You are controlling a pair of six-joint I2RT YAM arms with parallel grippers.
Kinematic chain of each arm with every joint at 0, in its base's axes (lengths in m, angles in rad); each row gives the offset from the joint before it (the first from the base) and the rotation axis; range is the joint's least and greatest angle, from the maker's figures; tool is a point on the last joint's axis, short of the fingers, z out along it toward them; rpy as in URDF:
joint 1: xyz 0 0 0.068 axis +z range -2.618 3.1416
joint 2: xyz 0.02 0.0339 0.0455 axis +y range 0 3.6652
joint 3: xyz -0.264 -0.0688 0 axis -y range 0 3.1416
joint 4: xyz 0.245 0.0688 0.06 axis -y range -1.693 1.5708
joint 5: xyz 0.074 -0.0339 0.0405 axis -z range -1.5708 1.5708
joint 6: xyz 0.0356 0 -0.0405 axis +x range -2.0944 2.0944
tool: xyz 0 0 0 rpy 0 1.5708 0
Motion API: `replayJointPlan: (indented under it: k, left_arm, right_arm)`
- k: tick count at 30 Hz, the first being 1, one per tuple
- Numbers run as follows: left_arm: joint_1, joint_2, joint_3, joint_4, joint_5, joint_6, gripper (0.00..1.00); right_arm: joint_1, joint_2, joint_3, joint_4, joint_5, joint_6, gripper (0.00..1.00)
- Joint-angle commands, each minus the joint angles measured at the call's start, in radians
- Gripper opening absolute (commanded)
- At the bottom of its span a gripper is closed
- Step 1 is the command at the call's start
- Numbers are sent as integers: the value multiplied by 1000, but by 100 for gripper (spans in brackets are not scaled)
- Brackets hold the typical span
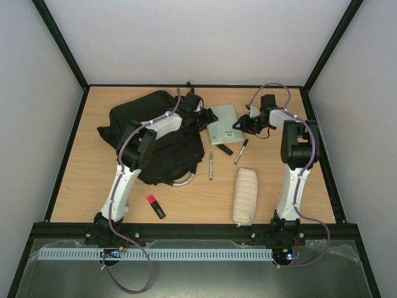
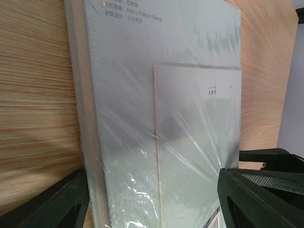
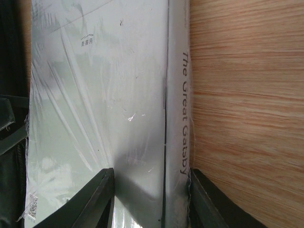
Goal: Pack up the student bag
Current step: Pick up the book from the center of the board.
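Observation:
The student bag [image 1: 149, 118] is a large black backpack lying flat at the left middle of the table, under my left arm. Just right of it lies a pale green shrink-wrapped book [image 1: 222, 122]. My left gripper [image 1: 203, 118] is at the book's left edge. It is open, its fingers wide apart across the book [image 2: 142, 95]: one finger [image 2: 57, 204] beside the page edge, the other over the cover. My right gripper [image 1: 244, 124] is at the spine side, shut on the book [image 3: 104, 95], with one finger [image 3: 97, 202] on the cover and the other against the spine.
Two markers [image 1: 211, 166] [image 1: 240, 151] and a small black item [image 1: 224, 149] lie in front of the book. A white cylindrical pouch [image 1: 244, 195] sits near the right arm's base. A pink-capped highlighter [image 1: 155, 206] lies at the front left. Black frame rails border the table.

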Motion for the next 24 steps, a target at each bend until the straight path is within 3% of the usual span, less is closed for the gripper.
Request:
replayJointPlan:
  k: [1, 6, 19, 24]
  left_arm:
    - [-11, 22, 24, -30, 6, -13, 76]
    - [-5, -35, 22, -135, -141, 18, 79]
    - [6, 40, 21, -23, -1, -74, 72]
    - [-1, -60, -24, -90, -151, -9, 75]
  right_arm:
    - [22, 74, -25, -126, 123, -45, 38]
    - [22, 75, -23, -127, 121, -45, 38]
    - [23, 79, -18, -135, 117, -47, 38]
    - [22, 78, -19, -140, 120, -50, 38]
